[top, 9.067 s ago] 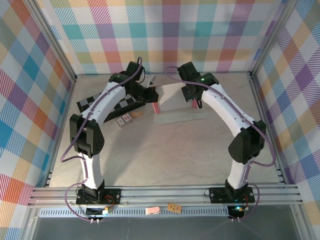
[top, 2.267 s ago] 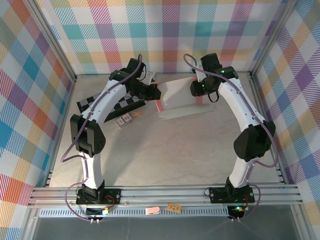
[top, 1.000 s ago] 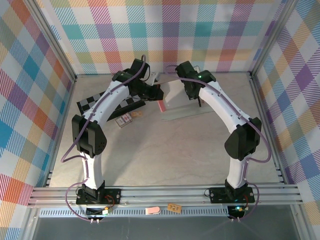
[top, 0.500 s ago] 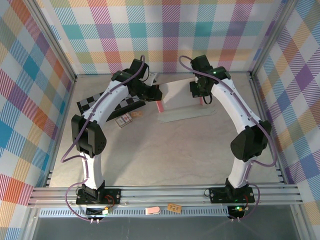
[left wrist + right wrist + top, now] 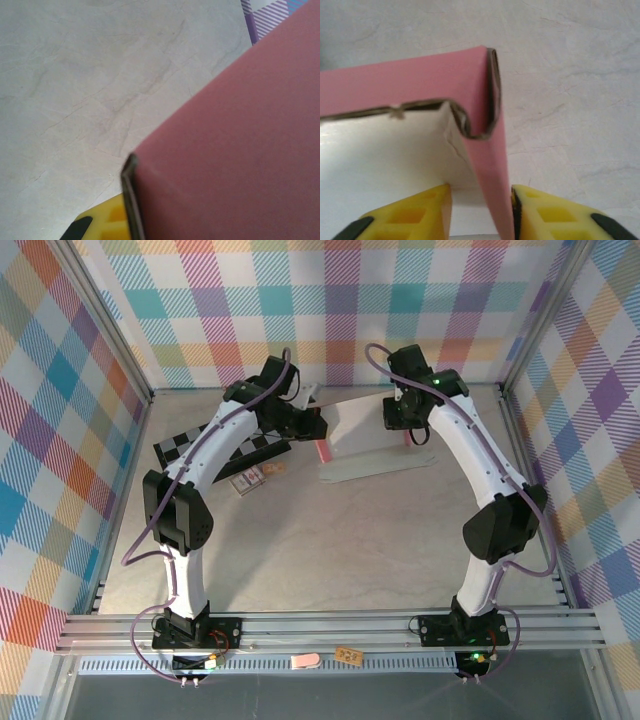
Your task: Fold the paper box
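The left gripper [image 5: 308, 427] is clamped on a pink edge of the paper box [image 5: 365, 435], while the right gripper [image 5: 480, 199], slightly open, straddles its upright wall.

Pastel plaid walls [image 5: 400, 300] in pink, teal, yellow and purple close in a pale, marble-patterned table top [image 5: 330, 550] on three sides, with slanting aluminium posts [image 5: 114, 330] at the back corners. Ribbed aluminium rails [image 5: 330, 625] run along the table's near edge above a dark grey strip [image 5: 560, 695]. Even light leaves only soft shadows.
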